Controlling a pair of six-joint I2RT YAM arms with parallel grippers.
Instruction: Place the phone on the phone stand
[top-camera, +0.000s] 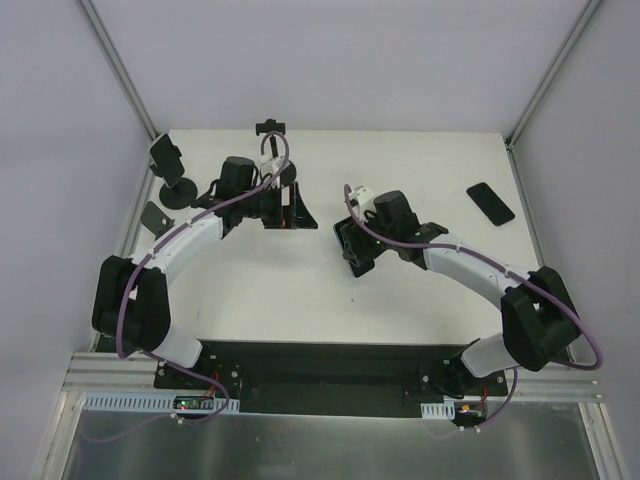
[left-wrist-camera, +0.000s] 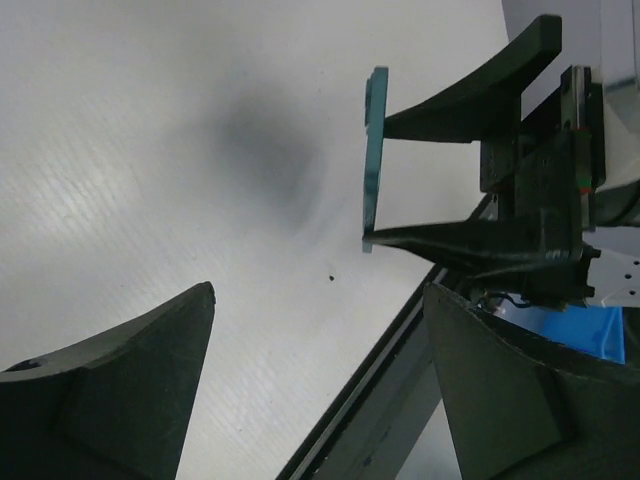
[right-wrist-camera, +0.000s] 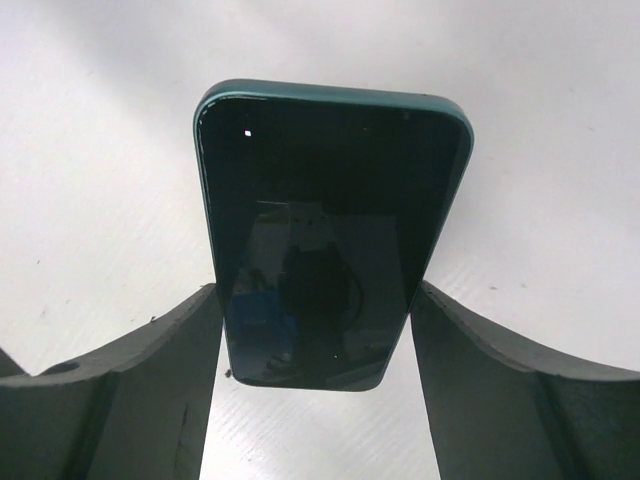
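My right gripper (top-camera: 352, 245) is shut on a phone (right-wrist-camera: 325, 220) with a dark screen and a teal case. It grips the phone by its long edges above the table's middle. In the left wrist view the phone (left-wrist-camera: 372, 150) shows edge-on between the right fingers (left-wrist-camera: 470, 95). My left gripper (top-camera: 296, 208) is open and empty, a little left of the right one; its jaws stand wide apart (left-wrist-camera: 320, 290). A black phone stand (top-camera: 172, 172) with a round base stands at the far left of the table.
A second black phone (top-camera: 490, 203) lies flat at the right of the table. A small dark plate (top-camera: 155, 216) lies near the left edge. A black clamp-like holder (top-camera: 270, 128) stands at the back edge. Walls close in the table.
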